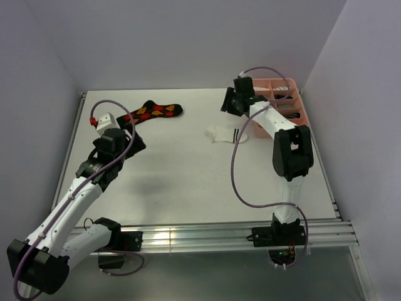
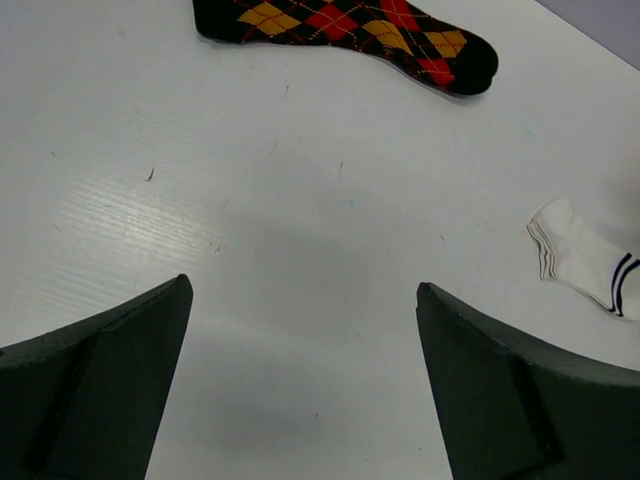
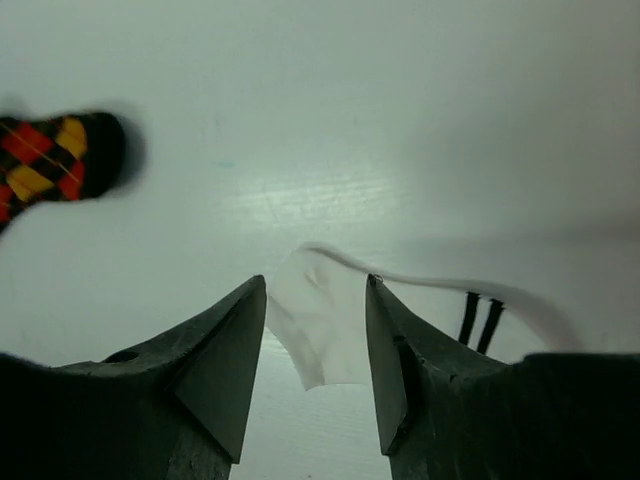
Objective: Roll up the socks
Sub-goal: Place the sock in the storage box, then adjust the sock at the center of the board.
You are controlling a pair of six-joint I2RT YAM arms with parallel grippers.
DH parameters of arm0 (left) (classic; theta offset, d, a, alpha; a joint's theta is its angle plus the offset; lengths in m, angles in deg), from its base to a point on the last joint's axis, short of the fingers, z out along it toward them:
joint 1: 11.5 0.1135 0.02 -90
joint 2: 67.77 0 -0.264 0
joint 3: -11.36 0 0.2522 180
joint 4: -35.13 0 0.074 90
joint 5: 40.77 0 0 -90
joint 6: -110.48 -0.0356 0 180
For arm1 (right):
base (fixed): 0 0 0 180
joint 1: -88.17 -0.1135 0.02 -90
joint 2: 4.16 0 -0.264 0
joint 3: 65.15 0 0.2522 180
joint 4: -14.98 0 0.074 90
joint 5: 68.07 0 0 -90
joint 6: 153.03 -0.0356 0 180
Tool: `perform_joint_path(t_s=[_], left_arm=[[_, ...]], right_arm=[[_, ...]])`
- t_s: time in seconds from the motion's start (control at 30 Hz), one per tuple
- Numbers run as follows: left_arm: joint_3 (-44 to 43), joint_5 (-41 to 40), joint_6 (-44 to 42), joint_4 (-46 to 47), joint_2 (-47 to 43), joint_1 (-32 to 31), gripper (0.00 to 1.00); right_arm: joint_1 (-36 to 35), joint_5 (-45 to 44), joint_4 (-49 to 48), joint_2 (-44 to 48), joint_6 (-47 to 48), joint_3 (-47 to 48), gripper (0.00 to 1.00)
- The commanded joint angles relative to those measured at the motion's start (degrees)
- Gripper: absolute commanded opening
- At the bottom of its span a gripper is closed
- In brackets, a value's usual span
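Observation:
The black argyle sock [image 1: 153, 111] lies flat at the far left of the table and shows at the top of the left wrist view [image 2: 340, 30]. The short white sock [image 1: 227, 133] with black cuff stripes lies flat near the middle and shows in the left wrist view [image 2: 585, 255]. My left gripper [image 1: 136, 143] is open and empty over bare table [image 2: 303, 288], near the argyle sock's cuff. My right gripper [image 1: 229, 103] is open, above and beyond the white sock, which shows through its gap [image 3: 330, 330]. I cannot make out the black striped sock.
A pink compartment tray [image 1: 299, 103] stands at the far right by the right arm, with dark items in some compartments. Grey walls close the table on three sides. A metal rail [image 1: 207, 235] runs along the near edge.

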Motion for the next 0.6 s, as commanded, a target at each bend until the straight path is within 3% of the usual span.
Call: perform_joint_path(t_s=[0.0, 0.33, 0.57], left_arm=[[1.09, 2.65, 1.47, -1.04, -2.88, 0.18, 0.99], [3.73, 4.85, 1.65, -3.5, -7.63, 0.18, 1.0], [5.4, 6.52, 0.86, -3.51, -8.86, 0.18, 0.99]], right_arm=[[-1.53, 0.89, 2.15, -4.29, 2.2, 3.64, 0.52], [-7.59, 2.92, 4.17, -12.73, 2.81, 5.41, 0.51], [-13.83, 4.5, 3.56, -11.69, 6.05, -1.79, 0.5]])
